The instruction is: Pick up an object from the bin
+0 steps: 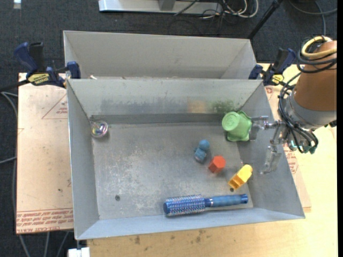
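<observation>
At the bin's (134,159) right, the claw (269,162) (grip unreadable) hangs beside a yellow piece (240,176); it slants up-right.

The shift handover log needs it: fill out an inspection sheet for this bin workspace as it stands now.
Surface: grey metal bin, floor scuffed, walls sloping.
Job's things: green cup at the back right; small blue piece, red block and yellow piece apart from one another, right of centre; blue hairbrush along the front wall; shiny little ball in the back left corner.
Clutter: nothing seen.
Grippers: gripper low by the right wall, nearest the green cup; nothing seen in it.
Cables: black loops at the wrist; cables on the floor behind the bin.
Surroundings: dark carpet; pale metal stand foot.
</observation>
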`<state>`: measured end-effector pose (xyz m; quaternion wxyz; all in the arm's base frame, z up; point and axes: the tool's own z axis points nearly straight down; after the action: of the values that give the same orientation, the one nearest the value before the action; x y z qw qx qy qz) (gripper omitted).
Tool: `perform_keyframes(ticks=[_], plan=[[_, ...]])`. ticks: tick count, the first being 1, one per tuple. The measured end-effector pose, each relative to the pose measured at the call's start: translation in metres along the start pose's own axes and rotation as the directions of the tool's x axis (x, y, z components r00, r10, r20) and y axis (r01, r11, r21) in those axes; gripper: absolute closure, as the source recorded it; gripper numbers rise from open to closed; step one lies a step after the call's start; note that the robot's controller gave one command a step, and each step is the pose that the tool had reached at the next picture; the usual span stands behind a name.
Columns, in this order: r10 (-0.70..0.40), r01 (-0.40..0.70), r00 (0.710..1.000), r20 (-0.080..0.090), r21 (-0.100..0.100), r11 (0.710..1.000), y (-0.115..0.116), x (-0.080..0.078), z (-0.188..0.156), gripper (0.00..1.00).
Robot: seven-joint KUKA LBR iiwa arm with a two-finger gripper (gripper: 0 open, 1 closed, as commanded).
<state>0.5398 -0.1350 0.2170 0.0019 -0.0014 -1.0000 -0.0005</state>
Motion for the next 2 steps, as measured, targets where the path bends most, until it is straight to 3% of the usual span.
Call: perform_keyframes(ticks=[1,2], plan=[[-0.442,0.442,0.897,0.005,-0.004,0.897,-0.011,-0.005,0.149,0.0],[-0.508,0.508,0.861,0.006,0.005,0.861,-0.016,0.004,0.116,0.0]])
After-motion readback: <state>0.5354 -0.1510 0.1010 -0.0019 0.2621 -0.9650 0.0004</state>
